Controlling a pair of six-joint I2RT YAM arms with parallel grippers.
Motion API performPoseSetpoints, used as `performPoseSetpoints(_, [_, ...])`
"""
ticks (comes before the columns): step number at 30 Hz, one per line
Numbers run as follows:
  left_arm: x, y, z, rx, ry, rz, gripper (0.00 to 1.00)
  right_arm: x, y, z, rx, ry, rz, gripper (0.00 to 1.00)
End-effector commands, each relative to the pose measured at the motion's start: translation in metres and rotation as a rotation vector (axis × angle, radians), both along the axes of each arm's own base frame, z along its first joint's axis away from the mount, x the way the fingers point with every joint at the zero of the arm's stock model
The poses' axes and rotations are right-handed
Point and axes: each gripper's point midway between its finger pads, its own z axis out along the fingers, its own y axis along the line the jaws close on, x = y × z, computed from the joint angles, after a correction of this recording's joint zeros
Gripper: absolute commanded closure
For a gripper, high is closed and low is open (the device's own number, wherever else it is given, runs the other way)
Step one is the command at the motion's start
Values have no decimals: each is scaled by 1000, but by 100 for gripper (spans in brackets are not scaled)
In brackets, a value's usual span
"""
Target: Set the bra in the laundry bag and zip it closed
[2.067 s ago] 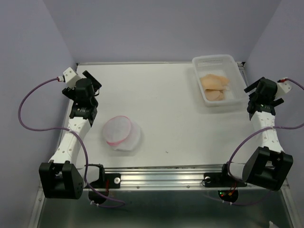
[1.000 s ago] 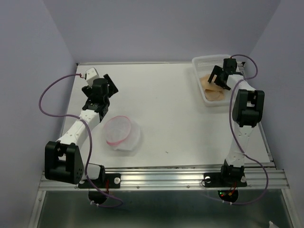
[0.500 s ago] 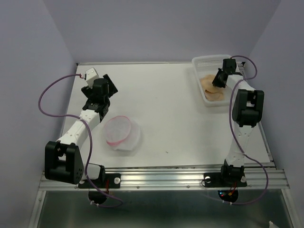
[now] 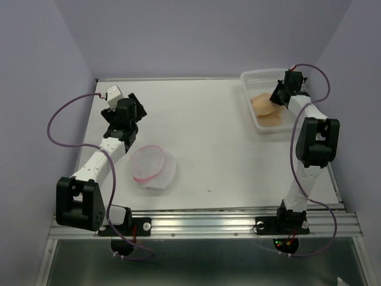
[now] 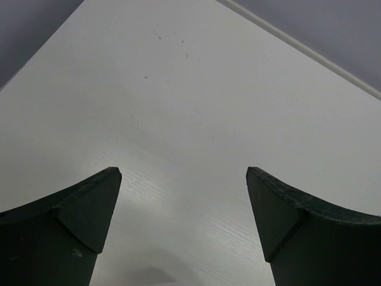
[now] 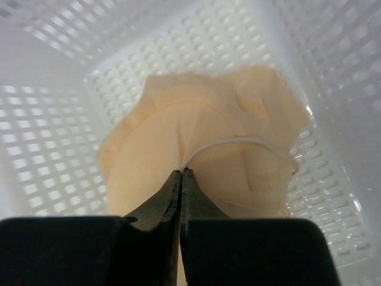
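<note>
Seen from above, the right end effector (image 4: pixel 277 95) is too small and dark to show its fingers. Its wrist view shows them pressed together on a fold of the bra (image 6: pixel 202 137) and a thin white strap at their tips, with the peach garment bunched inside the white perforated basket (image 6: pixel 53 149) around them and its near part hidden behind the fingers. The left end effector (image 5: pixel 184 179) is spread wide around nothing, bare worktop (image 5: pixel 196 89) ahead of it, while the laundry bag (image 4: pixel 153 167) lies just behind it toward the arm bases, its zip state hard to make out.
</note>
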Motion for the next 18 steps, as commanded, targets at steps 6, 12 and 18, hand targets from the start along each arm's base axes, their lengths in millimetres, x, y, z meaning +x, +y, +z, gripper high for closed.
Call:
performPoseSetpoints(6, [9,-2,44,-30,-118,15,1,6,9,171,-102,-449,78,99])
performPoseSetpoints(12, [10,-7,48,-42,-132,1,1,-15,42,236,-141,-610,182,99])
performPoseSetpoints(18, [10,-13,53,-60,-155,-24,1,-44,94,306,-161,-786,313,99])
